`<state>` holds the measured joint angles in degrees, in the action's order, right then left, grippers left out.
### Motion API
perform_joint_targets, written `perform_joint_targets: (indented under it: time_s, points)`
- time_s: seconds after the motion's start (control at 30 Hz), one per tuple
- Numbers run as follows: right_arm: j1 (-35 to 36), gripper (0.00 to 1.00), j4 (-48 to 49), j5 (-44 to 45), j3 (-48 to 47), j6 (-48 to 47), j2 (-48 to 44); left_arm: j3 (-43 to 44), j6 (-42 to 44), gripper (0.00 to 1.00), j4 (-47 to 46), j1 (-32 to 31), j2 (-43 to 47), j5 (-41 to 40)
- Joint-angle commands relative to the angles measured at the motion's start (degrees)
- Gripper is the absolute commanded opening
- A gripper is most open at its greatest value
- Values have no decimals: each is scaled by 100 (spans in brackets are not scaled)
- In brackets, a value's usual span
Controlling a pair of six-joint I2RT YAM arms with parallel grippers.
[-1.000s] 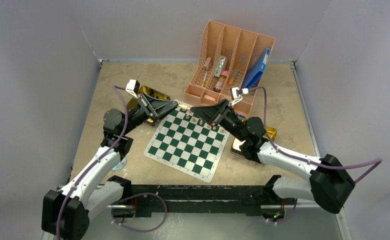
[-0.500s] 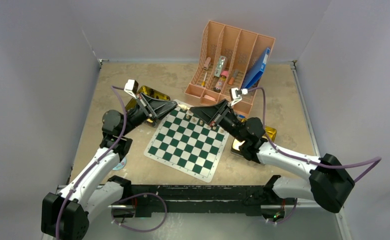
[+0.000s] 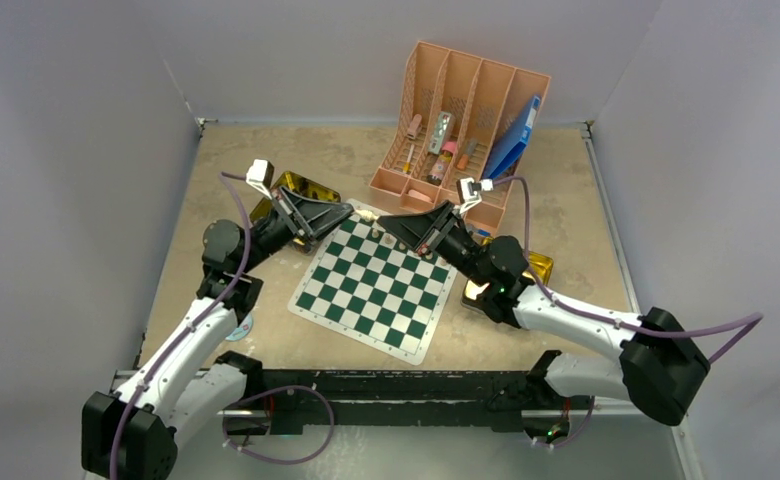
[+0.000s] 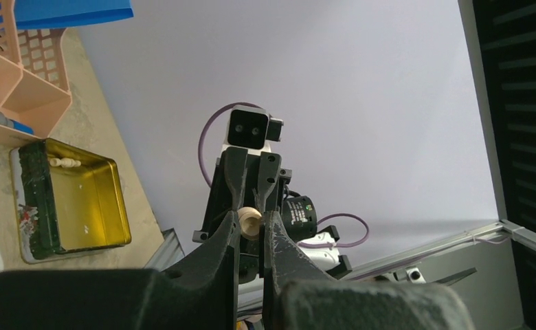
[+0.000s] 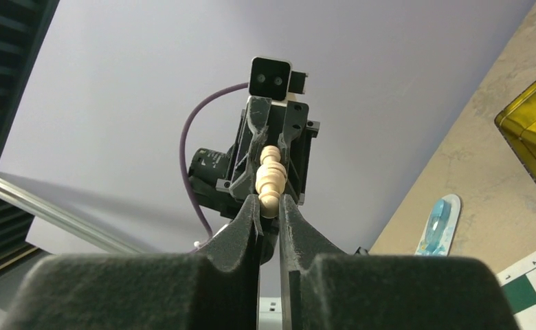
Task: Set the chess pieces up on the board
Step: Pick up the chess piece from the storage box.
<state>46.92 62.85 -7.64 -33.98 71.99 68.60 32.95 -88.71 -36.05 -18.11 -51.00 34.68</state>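
While held in the air over the far corner of the board (image 3: pixel 406 345), gripped from both sides at once: one pale tan chess piece (image 5: pixel 269 182), no square under it yet. On one end, the left hand (image 3: pixel 351 211), shut tight, with the piece showing from that wrist as a round pale knob between the fingers. On the other end, the right hand (image 3: pixel 383 219), closed down as well, pinching the lower bulge with the beaded stem reaching away toward the opposite hand. Lies with its long axis running hand to hand, close to level above the table (image 3: pixel 266 160), not upright. Foot end not distinguishable. Reads as a pass between the arms, direction unclear. Hangs with the back-row squares below and toward the arm bases, equally near to either arm, being in the grip of both. Turns, for the coming move, on that axis: needs one hand to let go, then a tilt of the remaining wrist to bring it vertical over a square. Risks a twist or a drop under a pull from both sides. One more pale piece (image 4: pixel 64 163) visible in a gold tin (image 4: pixel 80 206) near the board's edge.
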Motion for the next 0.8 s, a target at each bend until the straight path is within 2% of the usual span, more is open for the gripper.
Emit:
perform_joint_targets:
  time_s: [0.0,0.1,0.27,0.37,0.5,0.57,0.77]
  points:
    - [54,5,24,344,-54,-146,-378,448,852,0,777,18,120,-29]
    - [54,5,-496,616,18,-489,-694,806,1646,0,1554,18,135,-137]
    - [54,4,-1667,790,187,-1275,-1301,1452,3458,0,2807,18,-47,-358]
    - [52,4,-2316,930,303,-1738,-1773,1934,4621,0,3667,18,-499,-581]
    - [50,5,-2954,1138,321,-2310,-2195,2729,5653,0,4616,9,-1429,-871]
    - [54,5,-3217,1251,266,-2556,-2353,3030,6100,0,4778,-43,-1859,-1091]
    - [54,6,-3824,1336,219,-2940,-2762,3469,7036,0,4704,-516,-2930,-2739]
